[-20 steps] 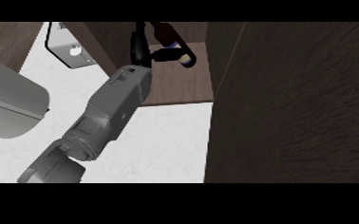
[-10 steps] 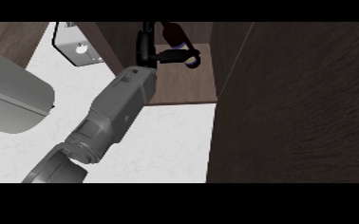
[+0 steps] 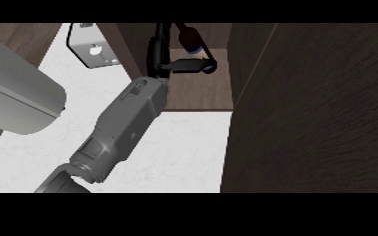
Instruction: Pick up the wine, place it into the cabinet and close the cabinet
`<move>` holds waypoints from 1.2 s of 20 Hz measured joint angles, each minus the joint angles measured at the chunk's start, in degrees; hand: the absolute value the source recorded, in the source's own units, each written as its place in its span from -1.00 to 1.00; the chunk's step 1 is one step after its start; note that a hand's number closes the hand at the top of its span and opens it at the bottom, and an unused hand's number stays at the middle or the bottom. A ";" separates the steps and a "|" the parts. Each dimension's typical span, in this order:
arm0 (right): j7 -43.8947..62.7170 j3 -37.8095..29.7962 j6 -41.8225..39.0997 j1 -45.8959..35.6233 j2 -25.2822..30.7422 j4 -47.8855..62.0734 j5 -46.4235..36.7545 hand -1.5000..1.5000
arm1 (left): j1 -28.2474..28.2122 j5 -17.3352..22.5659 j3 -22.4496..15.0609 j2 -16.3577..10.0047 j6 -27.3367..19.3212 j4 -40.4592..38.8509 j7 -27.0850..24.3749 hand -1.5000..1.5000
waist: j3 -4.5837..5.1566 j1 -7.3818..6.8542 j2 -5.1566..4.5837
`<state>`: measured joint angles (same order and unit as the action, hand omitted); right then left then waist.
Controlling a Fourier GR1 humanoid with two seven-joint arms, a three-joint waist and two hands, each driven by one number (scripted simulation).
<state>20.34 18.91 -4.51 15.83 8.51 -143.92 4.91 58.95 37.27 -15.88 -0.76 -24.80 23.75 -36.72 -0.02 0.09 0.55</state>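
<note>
Low over the white bench [image 3: 184, 150], a grey forearm [image 3: 125, 120] angled up into the open cabinet [image 3: 199, 92]. Left robot hand [image 3: 159, 55] closed round the bottle inside, thumb stuck out sideways. Just past that thumb, wine [image 3: 188, 37] in the cabinet, tilted.

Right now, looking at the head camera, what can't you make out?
Wine bottle: head view, its far end cut off by the top edge, part behind the left hand.
Cabinet shelf: part hidden by the hand.
Grey shape at left: cropped by the edge, unidentifiable.
Right hand: not in view.
</note>
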 measured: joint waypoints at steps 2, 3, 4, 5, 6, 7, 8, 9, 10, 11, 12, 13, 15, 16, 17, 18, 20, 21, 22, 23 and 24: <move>0.09 0.11 0.31 0.33 -0.02 -0.09 -0.01 -1.00 | -1.51 -0.40 -0.67 -0.65 -0.37 3.44 1.32 -1.00 | 0.00 -0.40 0.22; 0.31 0.30 0.49 0.26 0.01 -0.16 -0.02 -1.00 | -2.95 -0.53 -1.08 -0.70 -0.30 5.17 1.55 -1.00 | 0.01 -0.61 0.32; 0.02 -0.60 0.16 0.36 0.41 -0.15 0.02 -1.00 | -4.37 -0.79 -1.58 -0.70 -0.54 7.11 1.84 -1.00 | 0.01 -0.72 0.34; -0.18 -0.12 0.32 0.54 0.21 -0.10 -0.04 -1.00 | -5.53 -1.03 -2.08 -0.73 -1.21 9.37 2.44 -1.00 | 0.00 -0.87 0.41; -0.09 -0.23 0.32 0.16 0.24 -0.05 -0.06 -1.00 | -7.02 -1.34 -2.60 -0.98 -1.35 11.38 2.98 -1.00 | 0.00 -0.90 0.36; -0.09 0.58 0.55 0.21 0.03 -0.04 -0.14 -1.00 | -8.49 -1.52 -3.17 -1.09 -1.54 13.60 3.60 -1.00 | 0.01 -0.97 0.40; 0.03 0.65 0.53 0.19 0.18 -0.07 -0.16 -1.00 | -9.92 -1.72 -3.76 -1.18 -1.94 15.99 4.24 -1.00 | 0.01 -1.03 0.42; -0.31 1.06 0.74 0.41 -0.01 -0.03 -0.25 -1.00 | -11.55 -2.03 -4.56 -1.40 -2.06 18.43 5.00 -1.00 | 0.01 -1.04 0.44; -0.25 0.39 0.77 -0.18 0.06 0.08 -0.28 -1.00 | -13.15 -2.17 -5.31 -1.68 -2.20 21.34 5.94 -1.00 | 0.01 -1.23 0.42; -0.49 0.83 0.94 0.12 -0.04 0.09 -0.35 -1.00 | -15.08 -2.31 -5.92 -2.08 -2.21 23.97 6.41 -1.00 | 0.00 -1.18 0.42; -0.56 1.21 1.11 -0.03 -0.15 0.14 -0.45 -1.00 | -17.14 -2.62 -6.77 -2.15 -2.72 26.69 6.95 -1.00 | 0.00 -1.19 0.40; -0.69 1.06 1.15 0.26 -0.04 0.08 -0.45 -1.00 | -19.17 -2.83 -7.59 -2.32 -2.92 29.27 7.31 -1.00 | 0.01 -1.16 0.42; -1.28 0.77 0.96 0.66 0.29 0.08 -0.50 -1.00 | -22.74 -3.30 -9.16 -3.15 -3.91 35.01 9.08 -1.00 | 0.00 -1.13 0.40; -1.16 0.71 1.03 0.69 0.46 -0.01 -0.49 -1.00 | -24.76 -3.53 -9.94 -3.46 -4.45 37.58 9.55 -1.00 | 0.00 -1.11 0.42; -1.32 0.74 0.97 0.73 0.58 -0.01 -0.52 -1.00 | -26.45 -3.87 -10.89 -3.41 -5.25 40.54 10.13 -1.00 | 0.00 -1.06 0.39; -1.10 0.56 0.95 0.28 0.67 0.00 -0.52 -1.00 | -28.11 -4.25 -11.55 -3.87 -5.74 43.17 10.74 -1.00 | 0.00 -0.99 0.30; -0.27 0.96 1.48 -0.39 0.54 -0.02 -0.60 -1.00 | -31.59 -4.87 -12.71 -5.31 -6.40 48.31 12.07 -1.00 | 0.01 -0.86 0.17; 0.04 1.16 1.75 -0.47 0.52 -0.12 -0.60 -1.00 | -33.54 -5.41 -13.58 -5.63 -6.90 50.61 11.99 -1.00 | 0.02 -0.79 0.17; 0.12 1.36 1.71 -0.27 0.73 -0.18 -0.62 -1.00 | -35.55 -5.84 -14.48 -6.33 -7.38 53.44 12.42 -1.00 | 0.02 -0.76 0.18; 0.47 1.74 1.88 -0.80 0.66 -0.13 -0.69 -1.00 | -37.58 -6.48 -15.56 -6.52 -7.93 55.79 12.48 -1.00 | 0.02 -0.72 0.12; 1.38 1.85 2.35 -1.71 0.54 -0.13 -0.74 -1.00 | -39.08 -7.09 -16.57 -6.49 -8.80 57.91 12.87 -1.00 | 0.03 -0.69 0.06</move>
<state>21.72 20.76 -2.16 14.13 9.05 -144.05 4.17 19.86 30.18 -32.46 -7.24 -33.60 81.66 -23.84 0.01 -0.59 0.61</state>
